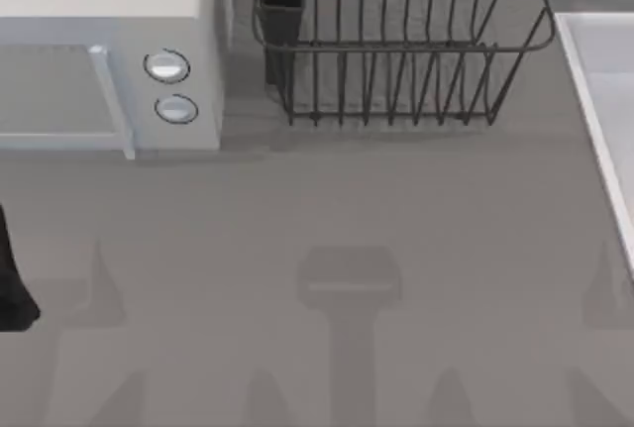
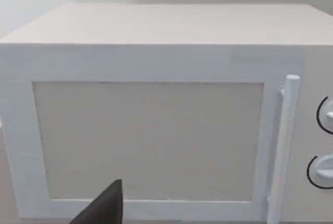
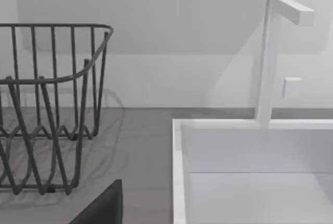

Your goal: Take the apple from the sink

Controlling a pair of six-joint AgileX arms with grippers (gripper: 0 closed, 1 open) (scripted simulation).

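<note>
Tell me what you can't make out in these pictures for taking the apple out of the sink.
- Sink: cut off by the top view's right edge; in the right wrist view the frame edges cut off most of its floor.
- Apple: no red ball on the visible part of the basin.
- Left gripper: a dark shape cut off by the top view's left edge; its state is unclear.
- Right gripper: one dark finger at the frame edge.

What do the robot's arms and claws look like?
Little of them shows. At the top view's left edge, the left arm is a plain black shape with a rounded end. In each wrist view a dark, matte wedge pokes in near the bottom: part of the left claw in front of the microwave, and part of the right claw near the sink. No cables or markings are visible.
</note>
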